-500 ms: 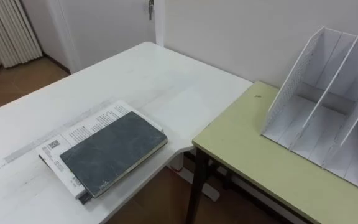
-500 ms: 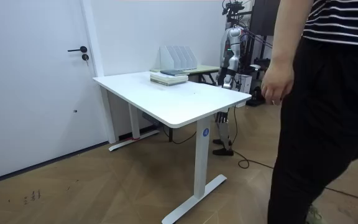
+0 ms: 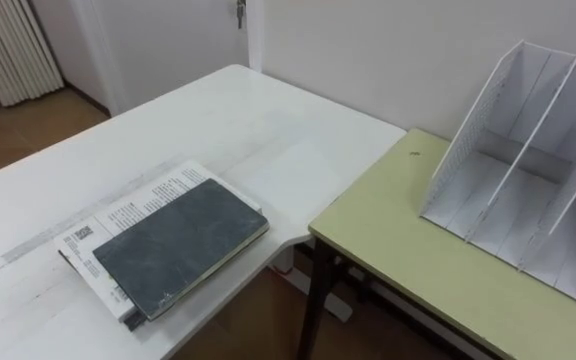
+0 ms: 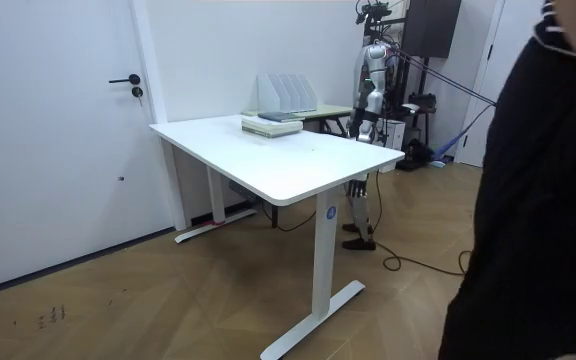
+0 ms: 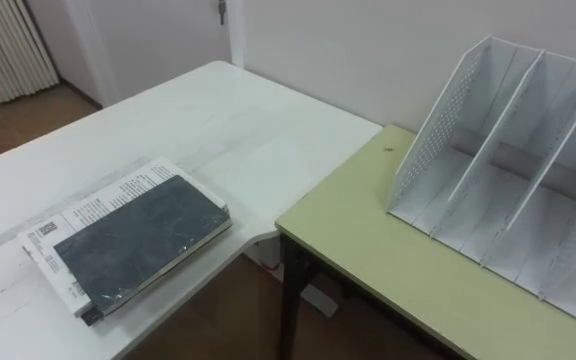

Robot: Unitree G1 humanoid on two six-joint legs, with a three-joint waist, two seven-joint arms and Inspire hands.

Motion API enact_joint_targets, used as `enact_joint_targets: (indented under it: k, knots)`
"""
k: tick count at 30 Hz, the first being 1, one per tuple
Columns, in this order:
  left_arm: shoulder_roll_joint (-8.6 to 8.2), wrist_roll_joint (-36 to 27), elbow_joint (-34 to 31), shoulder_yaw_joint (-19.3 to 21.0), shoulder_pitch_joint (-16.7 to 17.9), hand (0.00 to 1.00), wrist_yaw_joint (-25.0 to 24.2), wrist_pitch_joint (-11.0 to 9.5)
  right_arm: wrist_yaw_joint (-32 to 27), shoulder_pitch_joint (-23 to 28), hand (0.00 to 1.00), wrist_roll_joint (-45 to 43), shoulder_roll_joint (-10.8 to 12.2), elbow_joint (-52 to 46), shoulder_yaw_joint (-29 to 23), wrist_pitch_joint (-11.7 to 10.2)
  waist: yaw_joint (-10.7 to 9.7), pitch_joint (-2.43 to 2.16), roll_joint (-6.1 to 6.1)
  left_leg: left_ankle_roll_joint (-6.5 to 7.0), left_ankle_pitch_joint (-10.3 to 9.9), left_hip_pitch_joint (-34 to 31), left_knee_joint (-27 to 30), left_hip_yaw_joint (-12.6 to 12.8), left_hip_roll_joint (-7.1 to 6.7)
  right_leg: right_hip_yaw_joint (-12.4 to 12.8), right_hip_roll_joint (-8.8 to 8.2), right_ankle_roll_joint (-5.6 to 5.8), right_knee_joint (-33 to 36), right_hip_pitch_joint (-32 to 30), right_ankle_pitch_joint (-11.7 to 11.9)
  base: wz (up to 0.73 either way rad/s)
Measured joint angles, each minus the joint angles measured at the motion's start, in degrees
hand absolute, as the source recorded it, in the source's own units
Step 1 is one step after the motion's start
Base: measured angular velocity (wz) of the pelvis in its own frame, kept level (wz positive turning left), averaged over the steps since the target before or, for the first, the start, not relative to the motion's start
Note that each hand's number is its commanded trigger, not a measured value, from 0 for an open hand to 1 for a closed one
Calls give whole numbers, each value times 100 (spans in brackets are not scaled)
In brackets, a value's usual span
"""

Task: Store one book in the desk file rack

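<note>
The dark book lies flat on a printed stack on the white bench, on the robot's left. Its long axis points toward the file rack on the green bench. The left arm is probably nearer. The hand in view is open; the state of the other cannot be told.

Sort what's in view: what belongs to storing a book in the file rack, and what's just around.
For the job: dark grey book, on top of a printed book on the white desk; white file rack, visible slots empty, on the green table.
Just around: door; person at the room view's right.
</note>
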Motion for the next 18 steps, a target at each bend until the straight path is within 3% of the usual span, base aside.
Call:
enact_joint_targets:
  k: [7, 10, 14, 18]
  knots:
    - [-14, 284, -17, -239, -16, 0, 11, -6, -22, 62, 0, -9, 19, -136, 26, -62, -10, -3, -13, 5, -3, -11, 4, 5, -5, 111, 12, -1, 0, -13, 1, 0]
    - [-19, 868, -49, -254, -117, 0, 6, -18, -81, 54, 0, -14, 36, -118, 73, -105, -9, -3, -44, 5, -3, -6, 6, -32, -9, 106, 9, -1, -3, -8, 1, 2]
    - [-4, 1799, -726, -483, -162, 0, 87, -104, -216, 43, 0, -28, 81, -115, 133, -219, -58, 11, -87, 7, -1, -12, 17, -26, -17, 83, 1, -1, -1, 2, 1, 3]
    - [104, 2051, -931, -739, -298, 0, 177, -264, -190, -4, 0, -42, 88, -114, 253, -265, -184, 10, -125, 8, -1, -4, 19, -21, -12, 93, 4, -2, 12, -26, 2, -3]
